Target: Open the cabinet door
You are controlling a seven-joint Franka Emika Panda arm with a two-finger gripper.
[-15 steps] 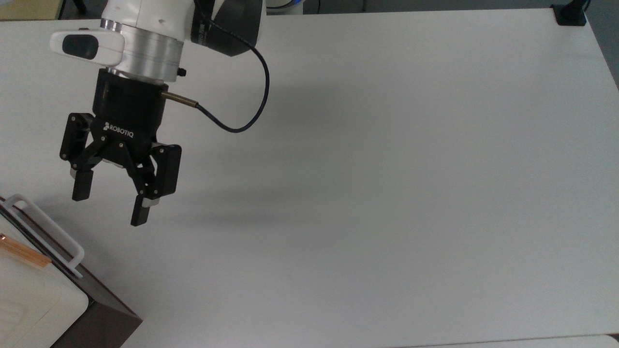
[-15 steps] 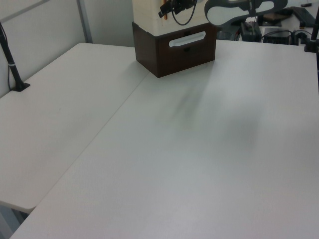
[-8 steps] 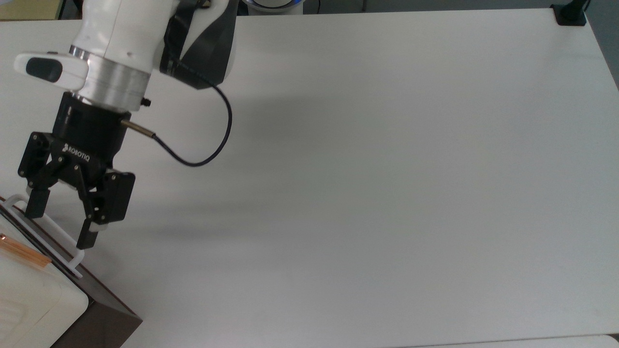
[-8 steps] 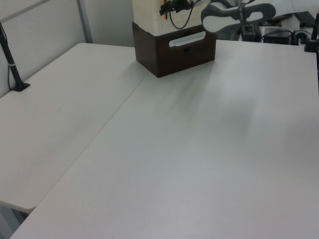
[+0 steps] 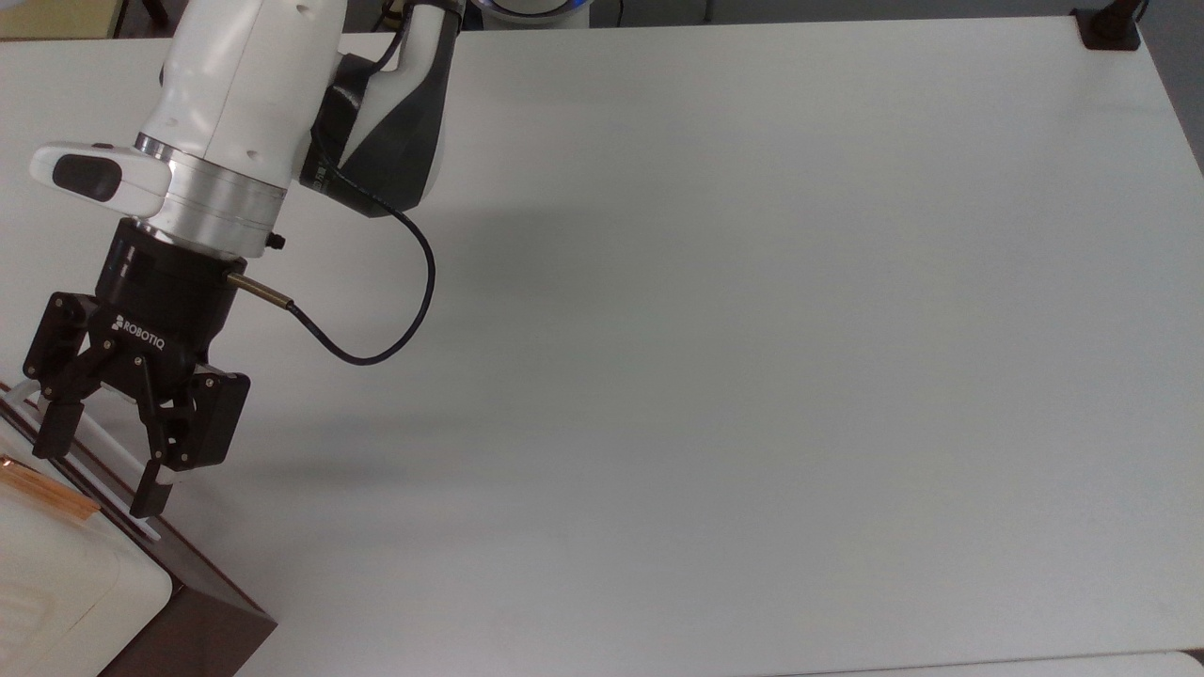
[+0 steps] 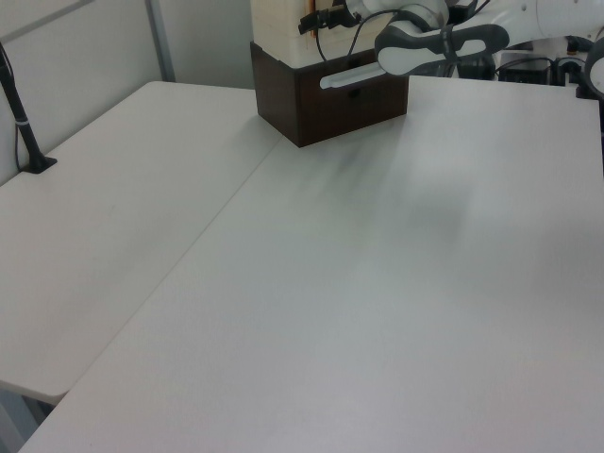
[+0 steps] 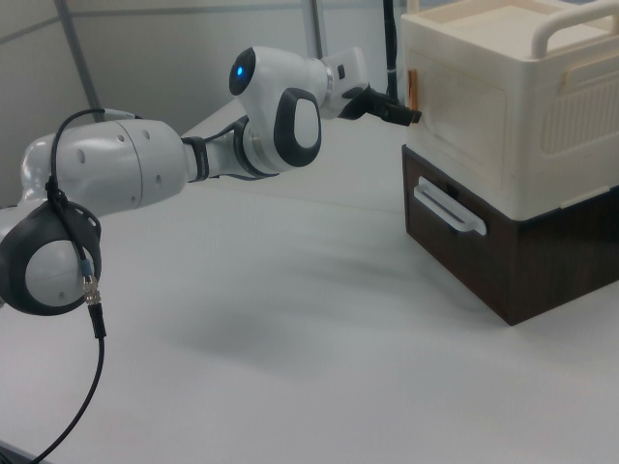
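The cabinet door [image 7: 462, 108] is the cream-white front panel of the upper box, and it lies flush and closed. Its copper-orange strip handle [image 7: 412, 89] runs along the door's left edge in the right view. From above, the same handle [image 5: 47, 491] sits at the top view's lower left. My gripper [image 5: 94, 472] is open, its black fingers spread just in front of that handle. In the right view the gripper [image 7: 406, 115] points at the door's handle edge; I cannot tell whether it touches. Nothing is held.
Under the cream box sits a dark brown panel [image 7: 455, 246] with a white loop handle [image 7: 447, 207]. The cabinet stands at the table's [image 5: 715, 357] corner in the top view's lower left. A black post base [image 5: 1108, 28] is at the top view's far right corner.
My gripper has travelled toward the top view's lower left, from over bare table to just in front of the cabinet's handles. It has stayed open throughout.
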